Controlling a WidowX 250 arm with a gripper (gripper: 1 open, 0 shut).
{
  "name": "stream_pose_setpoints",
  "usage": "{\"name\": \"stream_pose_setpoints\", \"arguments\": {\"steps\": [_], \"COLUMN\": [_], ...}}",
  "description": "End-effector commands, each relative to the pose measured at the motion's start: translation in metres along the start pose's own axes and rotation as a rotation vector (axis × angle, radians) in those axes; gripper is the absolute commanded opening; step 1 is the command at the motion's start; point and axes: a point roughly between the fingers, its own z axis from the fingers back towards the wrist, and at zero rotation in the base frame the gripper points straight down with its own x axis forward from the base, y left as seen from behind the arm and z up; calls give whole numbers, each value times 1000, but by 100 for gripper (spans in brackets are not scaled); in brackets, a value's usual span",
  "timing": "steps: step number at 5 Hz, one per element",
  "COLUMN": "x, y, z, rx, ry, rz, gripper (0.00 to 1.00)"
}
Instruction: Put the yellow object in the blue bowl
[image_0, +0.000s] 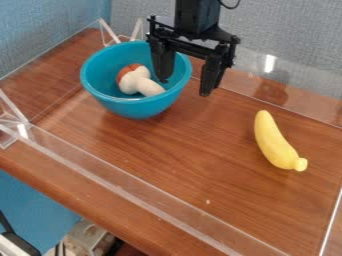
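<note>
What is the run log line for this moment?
pincer: open, empty, by bowl rim | banana: on table | bowl: holds mushroom

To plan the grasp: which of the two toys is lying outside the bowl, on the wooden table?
The yellow banana lies on the table, to the right, away from the open gripper. The white-and-brown mushroom sits inside the blue bowl.

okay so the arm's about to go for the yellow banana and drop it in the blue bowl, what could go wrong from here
The open gripper hangs by the blue bowl, well apart from the yellow banana, so it might clip the rim when moving off. A mushroom toy already lies in the bowl; the banana may land on it. The banana's curved, smooth shape could slip between the fingers.
</note>
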Motion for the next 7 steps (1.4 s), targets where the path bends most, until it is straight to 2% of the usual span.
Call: {"name": "stream_pose_setpoints", "arguments": {"steps": [1, 2, 4, 5, 6, 7], "x": [7, 14, 44, 54, 60, 65], "y": [-17, -34, -100, -127, -135, -133], "z": [6, 13, -22, -41, -41, -38], "rx": [-13, -28, -61, -75, -96, -99], "ry": [-6, -19, -50, -70, -92, -115], "rz": [111, 200, 348, 400, 579, 737], "gripper": [0, 100, 100, 100, 100, 100]}}
